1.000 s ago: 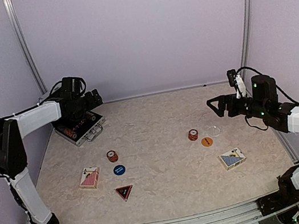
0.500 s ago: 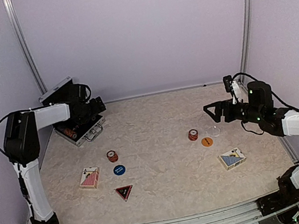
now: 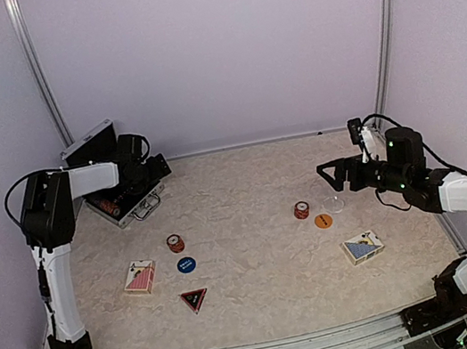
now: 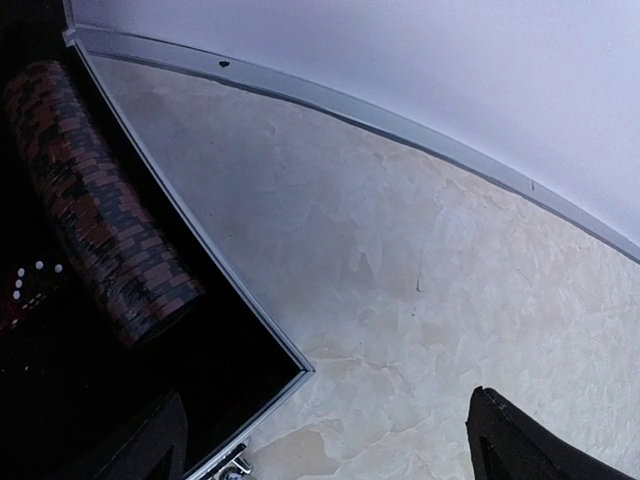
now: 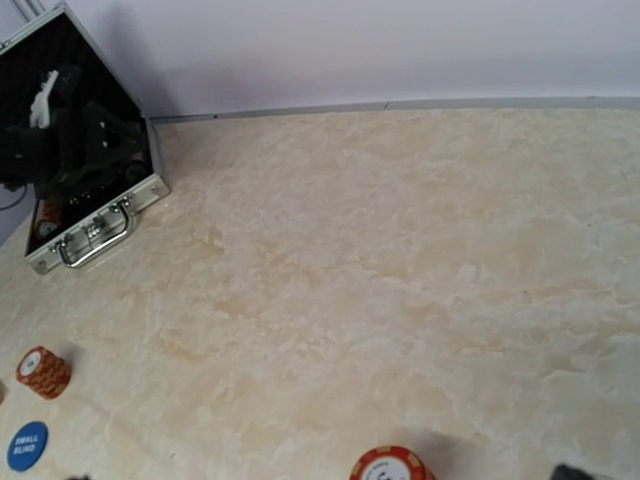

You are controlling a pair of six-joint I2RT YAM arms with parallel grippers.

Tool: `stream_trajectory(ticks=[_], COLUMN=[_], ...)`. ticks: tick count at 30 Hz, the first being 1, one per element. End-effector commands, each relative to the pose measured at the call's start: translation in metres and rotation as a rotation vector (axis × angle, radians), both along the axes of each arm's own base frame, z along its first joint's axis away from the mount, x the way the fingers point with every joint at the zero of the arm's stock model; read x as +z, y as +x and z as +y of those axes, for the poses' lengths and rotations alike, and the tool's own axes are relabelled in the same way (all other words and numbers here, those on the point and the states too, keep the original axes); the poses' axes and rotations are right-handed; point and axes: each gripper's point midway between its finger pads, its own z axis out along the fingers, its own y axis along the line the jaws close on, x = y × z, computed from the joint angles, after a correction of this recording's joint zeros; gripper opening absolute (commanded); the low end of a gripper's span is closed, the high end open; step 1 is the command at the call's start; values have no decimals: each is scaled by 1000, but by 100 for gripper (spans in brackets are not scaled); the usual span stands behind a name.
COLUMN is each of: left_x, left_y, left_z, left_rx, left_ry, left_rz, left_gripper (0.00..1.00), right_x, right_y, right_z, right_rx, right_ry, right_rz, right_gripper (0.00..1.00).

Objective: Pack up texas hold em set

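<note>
Case (image 3: 130, 203) sits at the table's (image 3: 258, 260) far left, lid up. A row of orange-red chips (image 4: 95, 200) lies in its black lining. Left gripper (image 3: 154, 169) over the case's right edge: jaws wide, empty. Right gripper (image 3: 333, 173) spread wide, empty, above a chip stack (image 3: 301, 210).

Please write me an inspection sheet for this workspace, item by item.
Surface: beige marbled table, no spill seen.
Job's things: aluminium case open at back left, chip row inside; loose: left chip stack, right chip stack, red deck, blue deck, blue button, orange button, pale disc, red triangle.
Clutter: nothing seen.
Grippers: left tool open, at the case's edge; right tool open, empty, above the table.
Cables: left arm's black cable and right arm's black cable hang in loops.
Surroundings: lilac walls, metal posts.
</note>
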Motion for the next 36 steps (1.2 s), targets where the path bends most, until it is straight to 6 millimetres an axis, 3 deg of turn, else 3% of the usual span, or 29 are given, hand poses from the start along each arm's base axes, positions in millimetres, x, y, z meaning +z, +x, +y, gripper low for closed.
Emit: stream_trajectory(ticks=[1, 20, 36], left_x=[-4, -27, -45], left_y=[11, 16, 20], left_z=[-6, -18, -50], left_rx=[0, -15, -89], left_ry=[-31, -33, -34], left_rz=[-6, 25, 37], left_gripper=[96, 95, 95], right_x=[-1, -6, -11], right_y=[-2, 1, 5], right_z=[3, 3, 4], right_rx=[-1, -7, -10], right_ry=[8, 5, -4], right_rz=[-4, 13, 31], right_gripper=[100, 100, 100])
